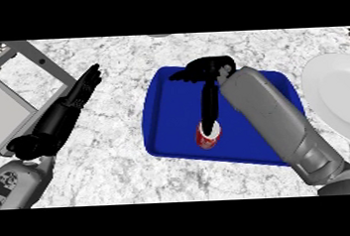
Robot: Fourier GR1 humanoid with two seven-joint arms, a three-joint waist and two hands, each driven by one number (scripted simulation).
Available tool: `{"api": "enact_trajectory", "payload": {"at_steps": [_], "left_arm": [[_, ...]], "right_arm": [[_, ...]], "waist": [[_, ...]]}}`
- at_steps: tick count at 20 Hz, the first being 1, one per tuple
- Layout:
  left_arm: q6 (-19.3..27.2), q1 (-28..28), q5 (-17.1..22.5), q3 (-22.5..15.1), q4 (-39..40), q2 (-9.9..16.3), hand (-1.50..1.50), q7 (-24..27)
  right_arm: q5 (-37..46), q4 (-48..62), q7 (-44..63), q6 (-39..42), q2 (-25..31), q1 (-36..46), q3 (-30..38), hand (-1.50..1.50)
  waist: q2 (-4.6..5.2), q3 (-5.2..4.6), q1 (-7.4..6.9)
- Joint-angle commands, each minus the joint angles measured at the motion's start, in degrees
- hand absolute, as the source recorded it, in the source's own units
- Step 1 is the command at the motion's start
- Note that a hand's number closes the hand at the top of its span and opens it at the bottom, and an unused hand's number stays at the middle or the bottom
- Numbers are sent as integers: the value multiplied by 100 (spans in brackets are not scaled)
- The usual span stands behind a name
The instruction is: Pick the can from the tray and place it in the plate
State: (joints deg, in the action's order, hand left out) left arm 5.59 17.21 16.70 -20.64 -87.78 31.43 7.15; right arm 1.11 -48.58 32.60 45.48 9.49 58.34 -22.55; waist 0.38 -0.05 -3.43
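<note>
Nearest to you is the right forearm (281,120), a grey limb that comes in from the lower right corner and slants up across the blue tray (171,130). At its end the right hand (209,71) sits over the tray's far edge, its fingers stretched out to the left, while one long dark digit runs straight down from it to the top of the can (208,138). You can see the digit touching the can's rim, but nothing is wrapped round the can itself.

The can is red with a pale top and stands in the tray's near half, roughly in the middle from side to side, well inside the rim.

The white plate (338,95) lies on the marbled counter (121,167) just to the right of the tray, partly cut off by the view's edge, and your forearm passes between it and the can.

On the other side, your left hand (85,89) rests over the counter with its fingers straight and together, pointing away from you, near a grey frame (28,52) at the upper left
</note>
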Motion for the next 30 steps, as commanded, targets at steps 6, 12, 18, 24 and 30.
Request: {"api": "enact_trajectory", "payload": {"at_steps": [6,12,18,24,30], "left_arm": [[-24,-156,-138,167,-99,8,0,-6],[-142,-118,-130,256,-120,-76,0,-104],[-105,-232,-286,243,-445,-147,0,-342],[-286,-492,-261,425,-593,-121,0,-303],[-372,-273,-328,641,-435,-224,0,-355]], "right_arm": [[-981,1871,1564,1440,-573,1412,562,-150],[-776,2622,1606,1849,-347,2059,485,-150],[-653,3402,1643,1611,-390,2439,633,-150],[-401,3515,997,1934,-305,2061,590,-150],[-140,3463,791,2119,-534,1910,458,-150]], "waist": [[-13,-4,158],[15,1,148],[21,2,91],[36,4,77],[24,4,166]]}}
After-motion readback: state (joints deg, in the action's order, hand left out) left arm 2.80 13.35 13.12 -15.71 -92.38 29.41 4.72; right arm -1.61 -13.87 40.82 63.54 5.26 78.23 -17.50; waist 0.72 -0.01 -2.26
